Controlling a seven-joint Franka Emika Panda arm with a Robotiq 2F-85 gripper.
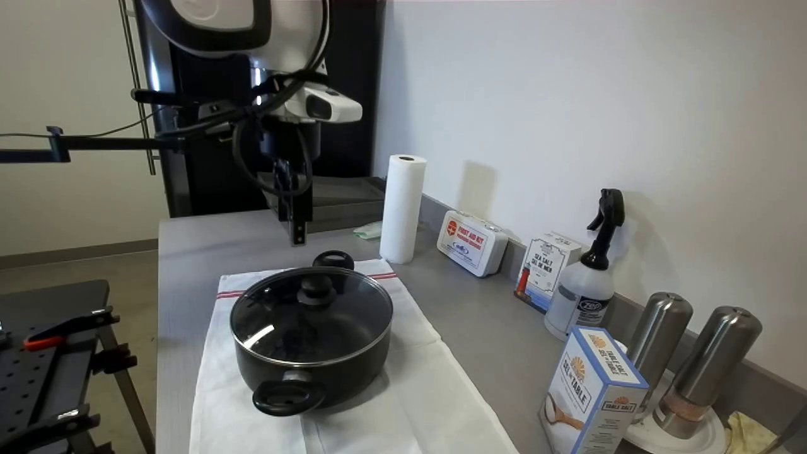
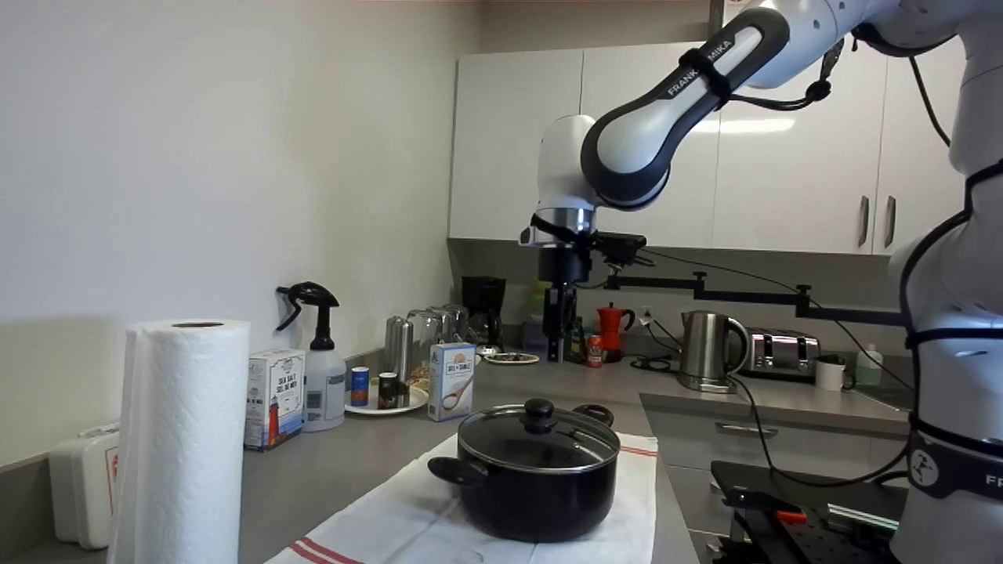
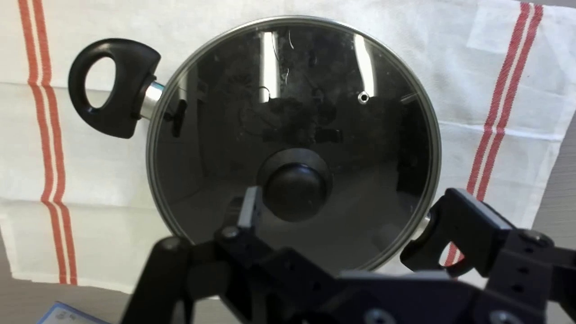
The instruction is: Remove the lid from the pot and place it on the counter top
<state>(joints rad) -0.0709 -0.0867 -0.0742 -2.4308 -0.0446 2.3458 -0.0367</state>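
The glass lid (image 1: 296, 331) with its metal rim and black knob sits on the black pot (image 1: 328, 384) in both exterior views. It also shows in an exterior view (image 2: 501, 439), on the pot (image 2: 541, 505). The pot stands on a white cloth on the grey counter top (image 1: 466, 309). My gripper (image 1: 297, 233) hangs above counter level, pointing down, apart from the lid, and shows in an exterior view (image 2: 555, 348). In the wrist view my gripper (image 3: 364, 211) is open and empty over the lid (image 3: 292, 117). The knob lies nearer the left finger.
The white cloth (image 1: 435, 397) has red stripes. A paper towel roll (image 1: 403, 208), first aid kit (image 1: 471, 243), sea salt box (image 1: 547, 270), spray bottle (image 1: 583, 284), table salt box (image 1: 592, 391) and steel canisters (image 1: 659, 340) stand along the wall. A kettle (image 2: 709, 348) stands farther back.
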